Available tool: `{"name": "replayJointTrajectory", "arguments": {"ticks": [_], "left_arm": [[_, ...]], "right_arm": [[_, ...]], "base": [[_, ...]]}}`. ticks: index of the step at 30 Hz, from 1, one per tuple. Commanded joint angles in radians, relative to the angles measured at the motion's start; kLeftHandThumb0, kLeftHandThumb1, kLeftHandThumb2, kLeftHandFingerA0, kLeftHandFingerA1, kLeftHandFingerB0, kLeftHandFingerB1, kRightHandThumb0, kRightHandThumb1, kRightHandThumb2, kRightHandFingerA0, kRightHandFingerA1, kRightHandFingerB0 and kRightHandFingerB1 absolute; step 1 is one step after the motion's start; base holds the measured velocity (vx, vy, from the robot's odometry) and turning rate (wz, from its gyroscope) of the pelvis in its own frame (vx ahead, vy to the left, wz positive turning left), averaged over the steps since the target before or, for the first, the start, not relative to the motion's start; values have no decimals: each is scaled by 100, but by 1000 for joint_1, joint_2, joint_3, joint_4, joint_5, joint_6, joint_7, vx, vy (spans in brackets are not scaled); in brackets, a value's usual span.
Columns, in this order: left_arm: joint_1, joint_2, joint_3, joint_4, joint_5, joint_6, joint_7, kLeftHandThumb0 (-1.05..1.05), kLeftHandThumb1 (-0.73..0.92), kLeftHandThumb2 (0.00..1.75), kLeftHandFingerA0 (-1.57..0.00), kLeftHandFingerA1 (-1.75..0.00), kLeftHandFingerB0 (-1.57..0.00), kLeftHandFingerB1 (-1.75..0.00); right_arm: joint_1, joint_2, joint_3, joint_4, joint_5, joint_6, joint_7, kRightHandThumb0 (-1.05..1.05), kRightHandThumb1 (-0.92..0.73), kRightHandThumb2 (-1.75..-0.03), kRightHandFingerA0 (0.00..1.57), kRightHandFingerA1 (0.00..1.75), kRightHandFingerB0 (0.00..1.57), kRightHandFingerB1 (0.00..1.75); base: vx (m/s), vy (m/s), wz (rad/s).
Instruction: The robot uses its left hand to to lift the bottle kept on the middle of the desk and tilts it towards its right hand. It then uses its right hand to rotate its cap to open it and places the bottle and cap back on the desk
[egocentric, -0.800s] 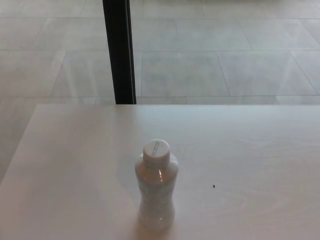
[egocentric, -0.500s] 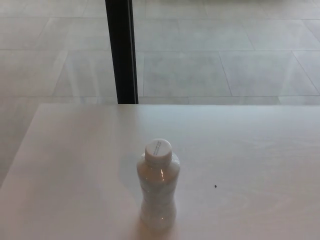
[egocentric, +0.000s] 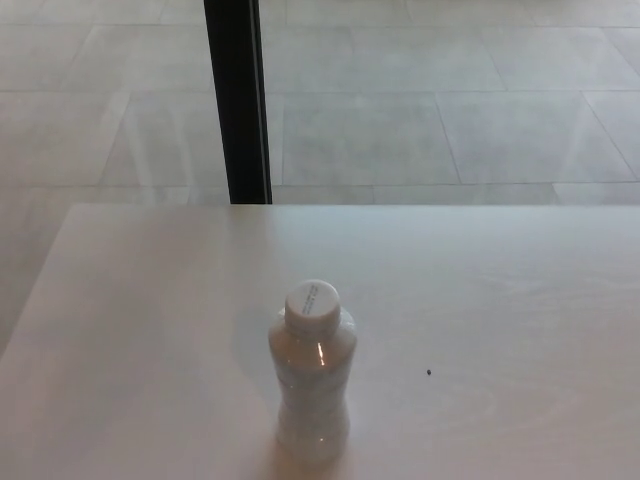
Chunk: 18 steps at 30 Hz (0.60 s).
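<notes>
A whitish plastic bottle (egocentric: 312, 385) stands upright near the front middle of the pale desk (egocentric: 150, 320). Its white cap (egocentric: 312, 303) is screwed on top. Neither of my hands shows anywhere in the head view, and nothing touches the bottle.
A black vertical post (egocentric: 238, 100) rises behind the desk's far edge, left of centre. Grey tiled floor (egocentric: 450, 100) lies beyond the desk. A tiny dark speck (egocentric: 429, 373) sits on the desk to the right of the bottle.
The whole picture shifts slightly right and then back, so the camera moved. The bottle has stayed where it was.
</notes>
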<state>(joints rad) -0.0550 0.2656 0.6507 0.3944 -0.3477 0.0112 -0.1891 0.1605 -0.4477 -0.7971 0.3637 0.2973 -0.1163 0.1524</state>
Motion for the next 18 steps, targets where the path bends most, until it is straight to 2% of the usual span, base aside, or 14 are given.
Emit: {"name": "replayJointTrajectory", "arguments": {"ticks": [1, 2, 3, 4, 7, 8, 9, 10, 11, 12, 13, 18], "left_arm": [[-53, -45, -108, -304, -126, 95, -52, -77, 63, 59, -48, -51, -38, -42], [-56, -66, -143, -336, -122, 94, -56, -79, 63, 59, -45, -52, -41, -41], [-56, -82, -164, -366, -124, 106, -46, -79, 50, 86, -40, -58, -36, -51], [-52, -85, -184, -385, -119, 110, -55, -77, 52, 97, -40, -62, -23, -49], [-44, -82, -209, -402, -142, 127, -99, -74, 53, 98, -39, -64, -15, -48], [-35, -109, -243, -434, -125, 138, -74, -73, 52, 98, -41, -63, -19, -48], [-25, -106, -267, -444, -107, 137, -85, -79, 65, 63, -40, -51, -31, -40], [-12, -101, -305, -457, -85, 147, -100, -82, 55, 98, -29, -58, -23, -47], [-3, -92, -335, -465, -63, 151, -113, -82, 55, 98, -29, -58, -23, -47], [2, -80, -354, -471, -63, 171, -123, -82, 67, 61, -28, -50, -31, -35], [3, -75, -366, -475, -86, 199, -134, -80, 63, 60, -22, -50, -30, -36], [18, -28, -432, -479, -46, 203, -149, -82, 65, 60, -19, -49, -23, -36]], "right_arm": [[-1, 92, 157, -402, 90, 130, 14, -59, -83, -66, 29, 43, 13, 22], [4, 101, 209, -463, 92, 149, 32, -66, -68, -96, 24, 54, 7, 35], [9, 108, 241, -512, 84, 167, 26, -61, -83, -67, 28, 47, 13, 22], [5, 114, 261, -528, 69, 157, 26, -63, -85, -65, 29, 48, 11, 26], [5, 121, 284, -552, 45, 148, 18, -63, -82, -66, 28, 50, 12, 23], [-9, 141, 312, -578, 31, 150, -3, -60, -67, -93, 30, 59, 8, 40], [-9, 145, 325, -597, 25, 165, -13, -60, -67, -93, 29, 59, 7, 40], [-9, 150, 343, -611, 11, 167, -17, -62, -66, -96, 32, 62, 6, 41], [-8, 150, 354, -618, -1, 167, -17, -62, -66, -96, 32, 62, 6, 41], [-7, 152, 359, -625, 4, 176, -19, -58, -81, -64, 37, 59, 14, 27], [-6, 156, 364, -635, 4, 182, -23, -58, -81, -64, 38, 60, 14, 27], [0, 158, 380, -673, 3, 225, -38, -54, -84, -64, 38, 65, 16, 28]], "base": [[0, 0, 0], [0, 0, 0], [0, 0, 0], [0, 0, 0], [0, 0, 0], [0, 0, 0], [0, 0, 0], [0, 0, 0], [0, 0, 0], [0, 0, 0], [0, 0, 0], [0, 0, 0]]}}
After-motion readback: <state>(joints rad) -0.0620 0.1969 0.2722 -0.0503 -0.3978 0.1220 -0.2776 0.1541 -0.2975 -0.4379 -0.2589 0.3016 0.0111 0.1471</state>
